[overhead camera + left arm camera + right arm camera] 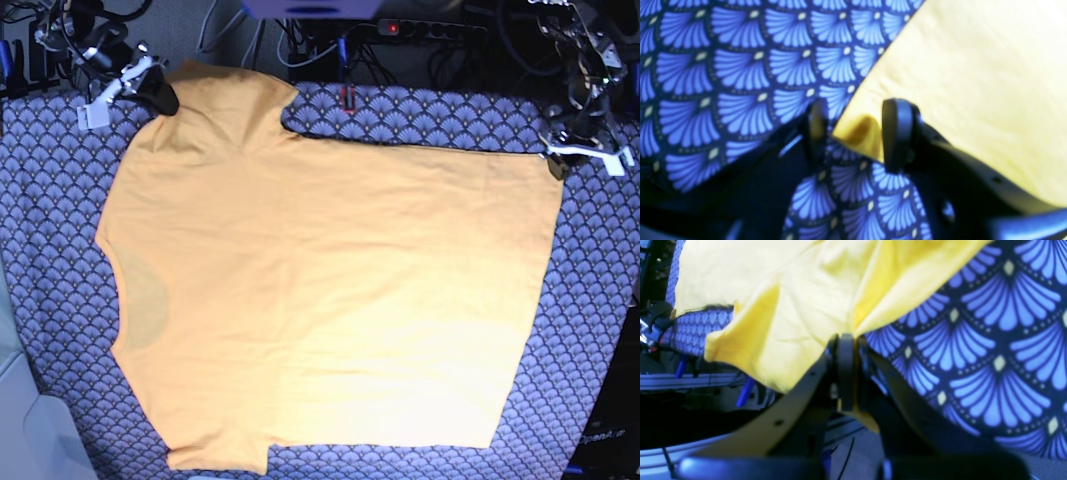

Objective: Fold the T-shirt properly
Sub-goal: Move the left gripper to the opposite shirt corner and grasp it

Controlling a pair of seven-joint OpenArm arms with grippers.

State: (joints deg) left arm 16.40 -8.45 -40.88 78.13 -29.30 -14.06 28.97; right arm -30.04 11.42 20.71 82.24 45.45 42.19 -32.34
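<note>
In the base view the T-shirt (330,300) lies spread flat across the patterned cloth (590,330) that covers the tabletop. Its near sleeve reaches the front edge of the picture. The neckline points toward that view's left and the hem runs along its right. The fabric is mostly smooth, with the cloth showing as a border on the left and right.

Farther back, at the far left corner, the right gripper (158,97) sits on the tip of the far sleeve. Its wrist camera shows the two fingers (846,370) pressed tightly together with a fold of yellow fabric (796,303) pinched between them. The fabric rises from the cloth in a loose ridge toward the fingers, and a small tab of yellow sticks out below them.

At the far right corner, the left gripper (556,162) stands at the hem corner of the T-shirt. Its wrist camera shows the fingers (895,133) parted, one on either side of that corner (862,133). The corner lies in the gap between them, slightly curled, with one finger over the yellow fabric and the other over the cloth (740,66). The blur hides whether either finger touches the fabric.

Behind the tabletop, cables and a power strip (430,28) run along the back edge.
</note>
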